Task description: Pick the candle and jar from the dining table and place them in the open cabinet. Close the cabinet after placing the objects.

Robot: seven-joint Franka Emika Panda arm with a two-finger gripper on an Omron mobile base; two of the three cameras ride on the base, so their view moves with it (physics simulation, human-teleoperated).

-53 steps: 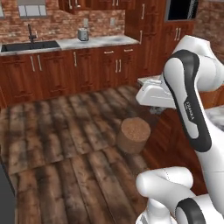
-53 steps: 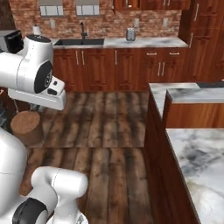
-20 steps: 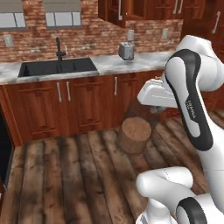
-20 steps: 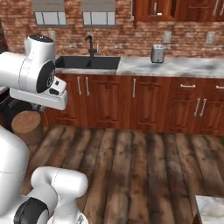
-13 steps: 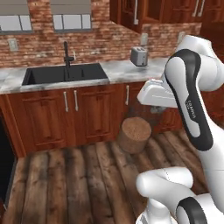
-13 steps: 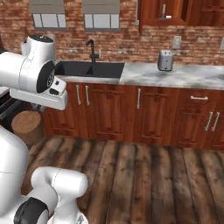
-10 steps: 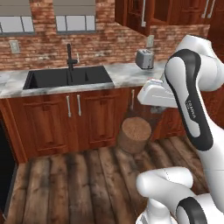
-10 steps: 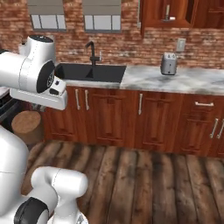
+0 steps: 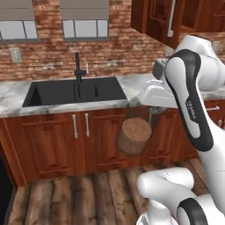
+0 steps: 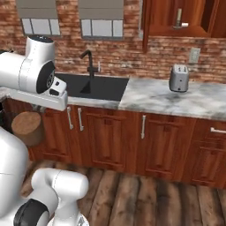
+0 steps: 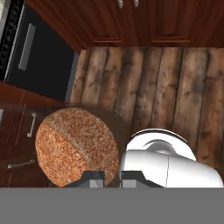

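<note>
The end effector [image 11: 107,176] is clenched on the jar [image 9: 134,136], holding it up in the air in front of the wooden cupboards under the worktop [image 10: 176,99]. In the hand view the jar's brown grainy filling sits just above the two finger tips. The black sink [image 9: 72,91] lies to the left of the jar. The cabinet [image 10: 176,17] hangs open above the worktop, and the candle [image 10: 179,19] stands on its inner shelf. A silver toaster [image 10: 178,77] stands on the worktop below it.
</note>
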